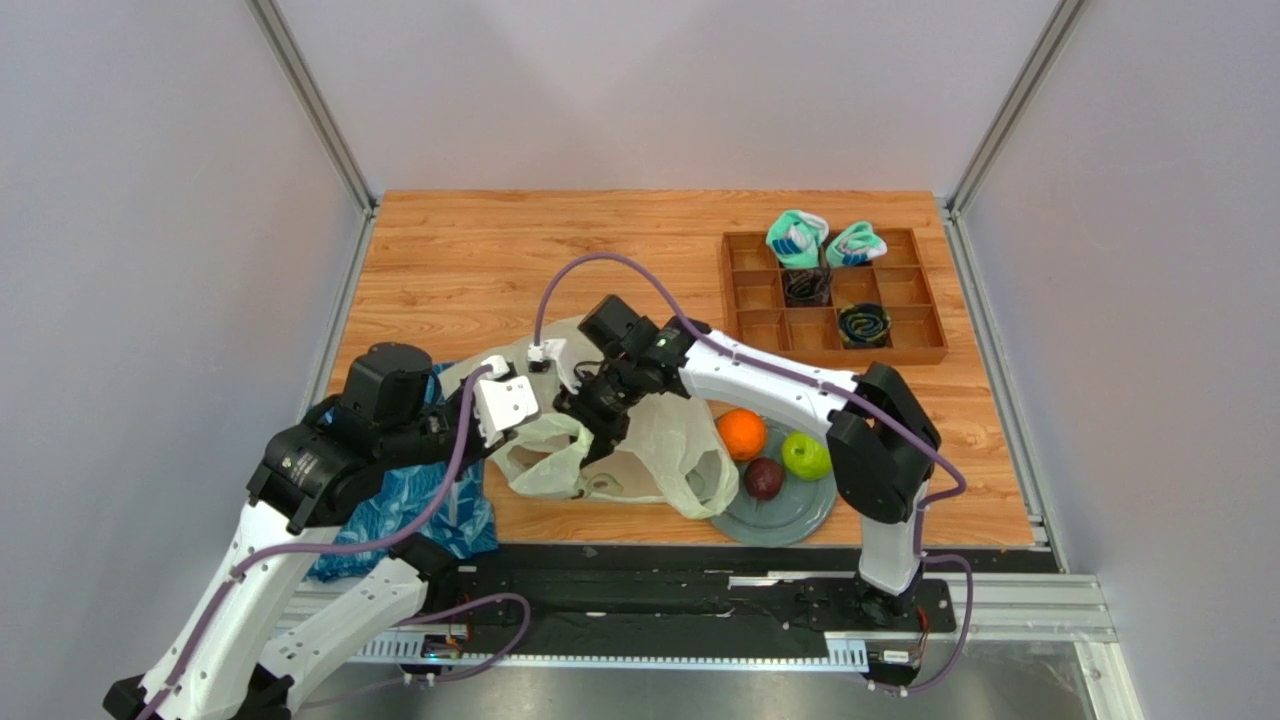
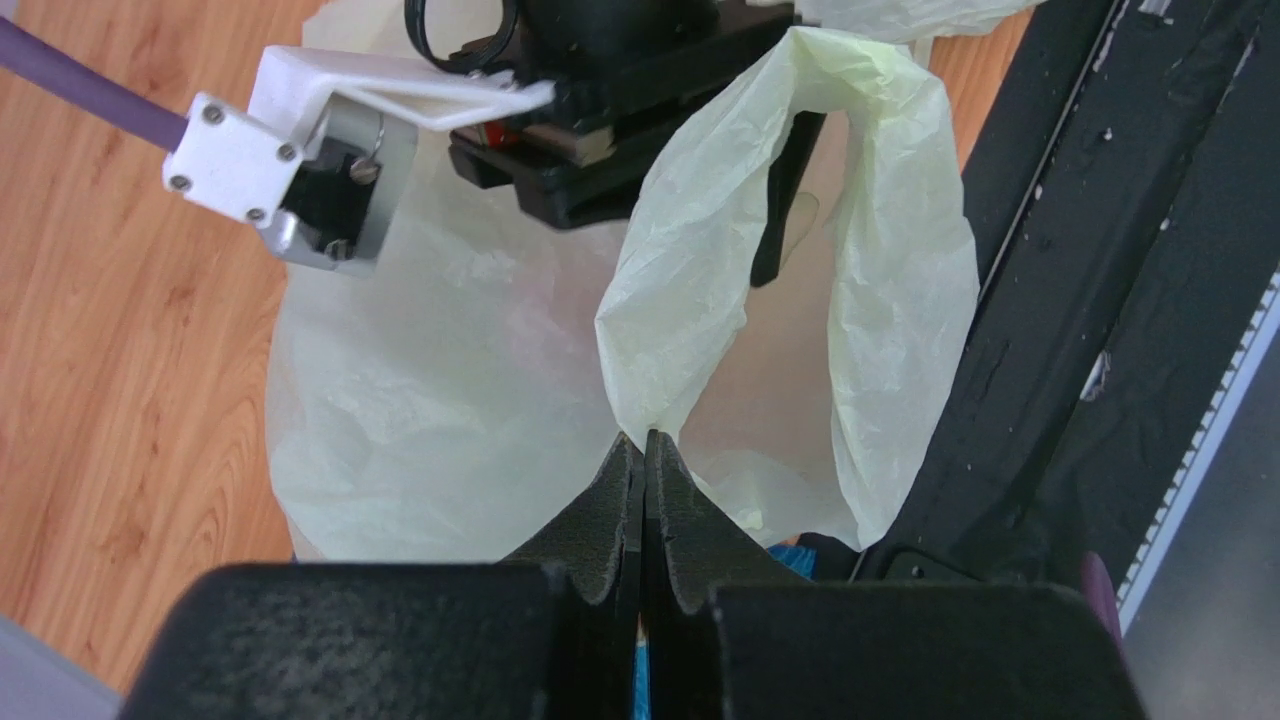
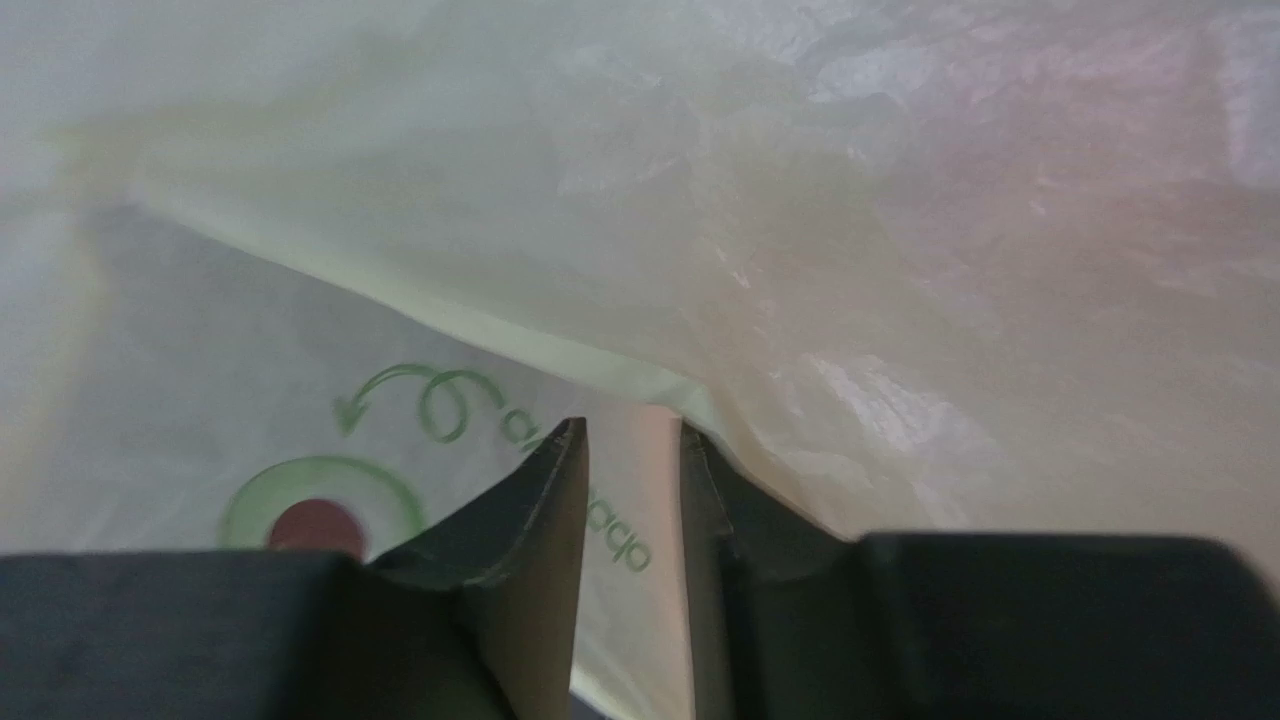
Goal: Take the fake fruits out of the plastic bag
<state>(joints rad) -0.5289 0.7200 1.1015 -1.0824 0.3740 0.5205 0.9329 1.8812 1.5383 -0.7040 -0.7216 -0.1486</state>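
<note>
Gray plate [image 1: 781, 522] lies right of the right pincer [image 1: 598, 425]. Compartment tray [image 1: 831, 357] with rolled socks [image 1: 796, 236] sits beyond it. Blue leaf-patterned bag [image 1: 458, 518] lies beside the left pincer [image 1: 526, 413].

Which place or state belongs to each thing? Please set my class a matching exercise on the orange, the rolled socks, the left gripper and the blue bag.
Things:
1. orange
2. rolled socks
3. left gripper
4. blue bag

Places or states:
A. shut on the plastic bag
B. beneath the left arm
C. on the grey plate
D. in the wooden tray

Pairs: 1-C, 2-D, 3-A, 4-B.
</note>
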